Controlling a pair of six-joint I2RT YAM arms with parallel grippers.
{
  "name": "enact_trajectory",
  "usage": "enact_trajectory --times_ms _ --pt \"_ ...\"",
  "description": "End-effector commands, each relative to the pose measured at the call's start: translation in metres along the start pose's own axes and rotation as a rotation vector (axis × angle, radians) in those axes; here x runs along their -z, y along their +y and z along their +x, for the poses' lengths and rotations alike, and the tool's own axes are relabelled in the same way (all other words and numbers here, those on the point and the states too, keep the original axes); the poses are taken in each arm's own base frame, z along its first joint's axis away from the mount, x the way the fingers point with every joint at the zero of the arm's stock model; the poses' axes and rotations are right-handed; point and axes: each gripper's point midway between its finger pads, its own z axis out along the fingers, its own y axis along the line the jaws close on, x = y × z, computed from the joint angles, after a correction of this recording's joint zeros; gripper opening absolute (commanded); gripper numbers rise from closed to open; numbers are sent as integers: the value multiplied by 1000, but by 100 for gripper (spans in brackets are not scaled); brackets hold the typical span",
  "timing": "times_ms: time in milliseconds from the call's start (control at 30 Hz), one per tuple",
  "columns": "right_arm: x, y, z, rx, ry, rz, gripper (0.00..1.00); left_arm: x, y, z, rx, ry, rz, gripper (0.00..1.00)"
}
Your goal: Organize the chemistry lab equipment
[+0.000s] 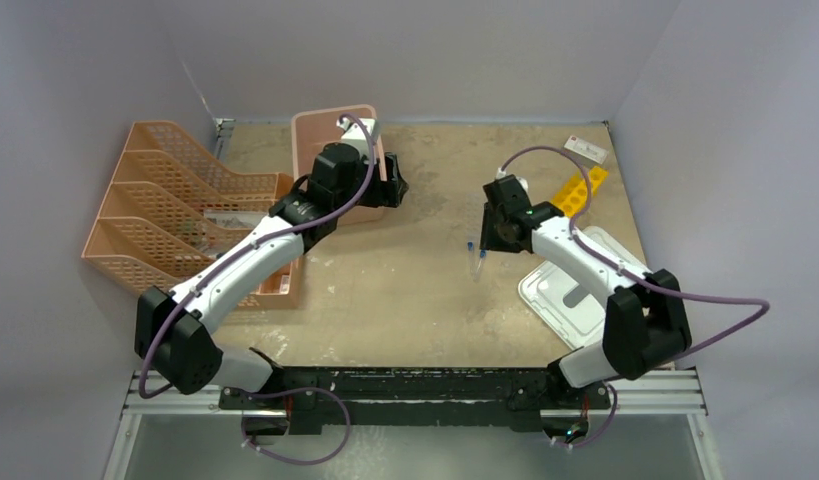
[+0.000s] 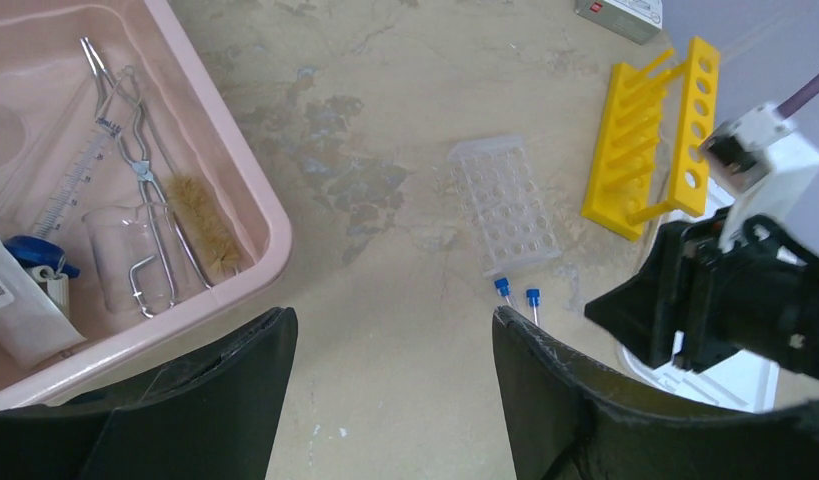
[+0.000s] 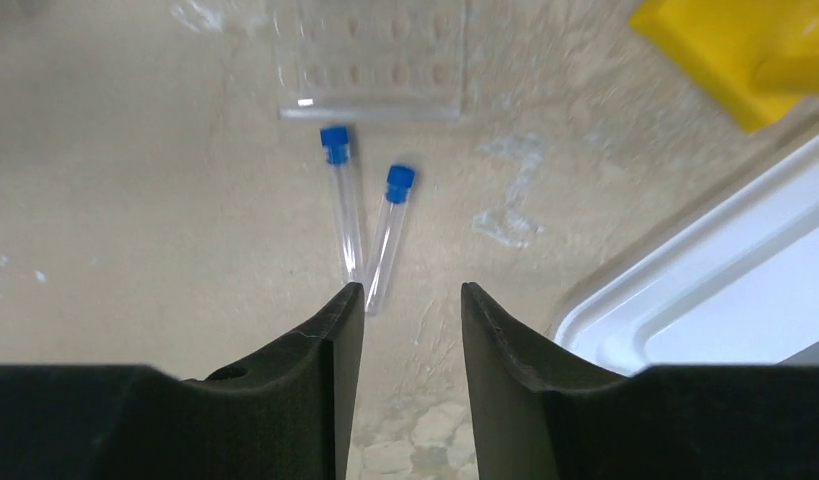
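Blue-capped clear tubes (image 3: 389,235), 2 of them, lie flat on the tan table (image 3: 135,200), just below the clear holed rack (image 3: 375,60), lower ends nearly touching. Judge them light, thin, smooth and round: they roll, slip, and may crack if squeezed hard. Pinch 1 across mid-shaft, or just under its cap. Your right gripper (image 3: 407,295) hangs beside their capped ends, fingers apart, empty. Your left gripper (image 2: 395,325) is spread too, empty, beside the pink plastic bin (image 2: 255,190). Watch the neighbouring tube: a finger can knock it. White lid (image 3: 705,290) sits close right, yellow holed rack (image 2: 650,140) beyond.
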Motion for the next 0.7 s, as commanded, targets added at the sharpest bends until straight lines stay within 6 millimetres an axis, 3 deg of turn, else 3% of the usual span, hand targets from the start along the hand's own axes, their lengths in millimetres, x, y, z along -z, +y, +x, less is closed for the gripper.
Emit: enact_trajectory --times_ms 0,100,300,500,667 --pt "-13 21 6 -86 -7 -43 42 5 -5 -19 42 -80 22 70" --pt "-24 23 8 -94 7 -25 42 6 -6 -19 41 -77 24 70" --pt "-44 24 13 -103 35 10 31 10 -7 -22 41 -84 29 70" --pt "-58 27 21 -102 75 24 34 9 -7 -21 44 -79 28 70" --pt "-64 22 26 -105 93 58 30 9 -6 -20 46 -78 23 70"
